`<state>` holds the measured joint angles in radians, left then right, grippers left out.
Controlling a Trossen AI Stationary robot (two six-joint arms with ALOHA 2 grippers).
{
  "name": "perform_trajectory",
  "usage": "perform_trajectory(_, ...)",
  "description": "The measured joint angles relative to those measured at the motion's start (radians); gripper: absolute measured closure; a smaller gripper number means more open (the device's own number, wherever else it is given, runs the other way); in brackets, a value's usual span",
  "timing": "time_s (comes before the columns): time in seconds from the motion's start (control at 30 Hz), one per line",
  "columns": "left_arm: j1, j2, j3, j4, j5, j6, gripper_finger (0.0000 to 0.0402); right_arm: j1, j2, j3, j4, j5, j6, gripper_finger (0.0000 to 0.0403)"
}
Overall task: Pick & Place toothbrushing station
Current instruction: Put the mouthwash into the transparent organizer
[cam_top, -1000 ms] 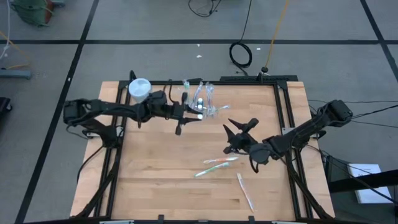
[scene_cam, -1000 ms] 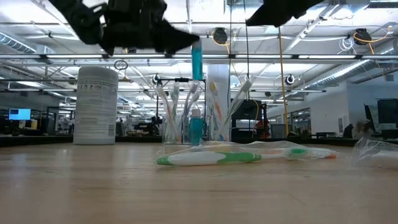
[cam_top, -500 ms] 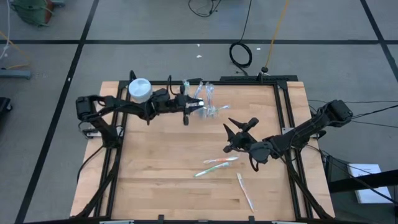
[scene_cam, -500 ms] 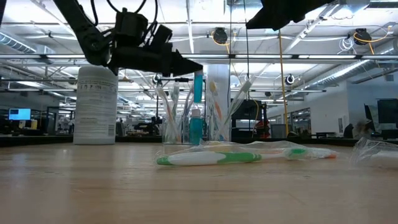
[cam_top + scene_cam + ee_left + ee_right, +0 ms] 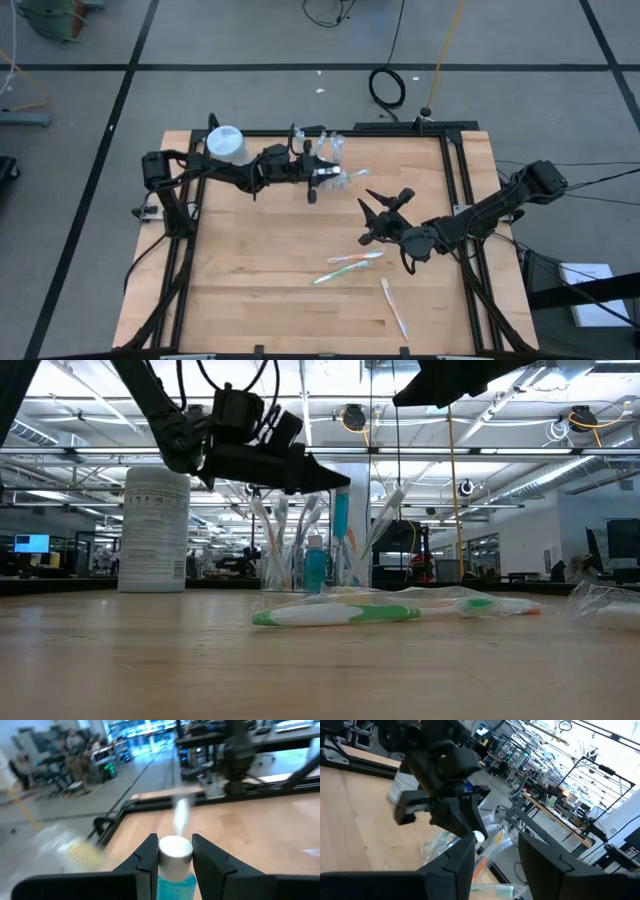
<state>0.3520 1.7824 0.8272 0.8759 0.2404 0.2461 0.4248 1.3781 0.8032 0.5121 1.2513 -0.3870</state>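
Observation:
A clear cup [image 5: 331, 160] at the table's far side holds several toothbrushes and a blue toothpaste tube [image 5: 314, 565]. My left gripper [image 5: 322, 178] hovers just at the cup's near side, shut on another blue toothpaste tube [image 5: 341, 515] with a white cap [image 5: 175, 847]. My right gripper [image 5: 385, 203] waits open to the right of the cup, in the air, holding nothing. A green toothbrush [image 5: 345, 263] in a clear wrapper and a white one [image 5: 393, 306] lie flat on the table nearer the front. My left gripper pinches the toothpaste tube between its two fingers, one on each side just below the white cap [image 5: 175, 870]. The fingers reach in level from the table's left. The tube hangs upright below them [image 5: 341, 520], cap up, clear of the table and beside the cup.
A tall white-blue cylindrical container [image 5: 225, 145] stands at the far left, behind the left arm. A black frame [image 5: 455, 170] runs along the table's edges. Bare wood [image 5: 260, 270] lies at the front left.
My left gripper has moved toward the table's right edge and down, carrying the toothpaste tube, and has come in beside the cup. The tube has stayed upright in the fingers and sunk to the level of the brushes' heads. The right arm has kept still.

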Motion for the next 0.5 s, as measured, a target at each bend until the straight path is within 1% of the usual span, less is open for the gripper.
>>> perform_trajectory(0.37,0.030,-0.001,-0.001,-0.095,-0.009,-0.020,0.0315,0.000,0.000,0.000,0.000,0.000,0.000,0.0261)
perform_trajectory(0.5,0.029,-0.001,-0.001,-0.101,-0.021,-0.017,0.0314,0.000,0.000,0.000,0.000,0.000,0.000,0.0261)
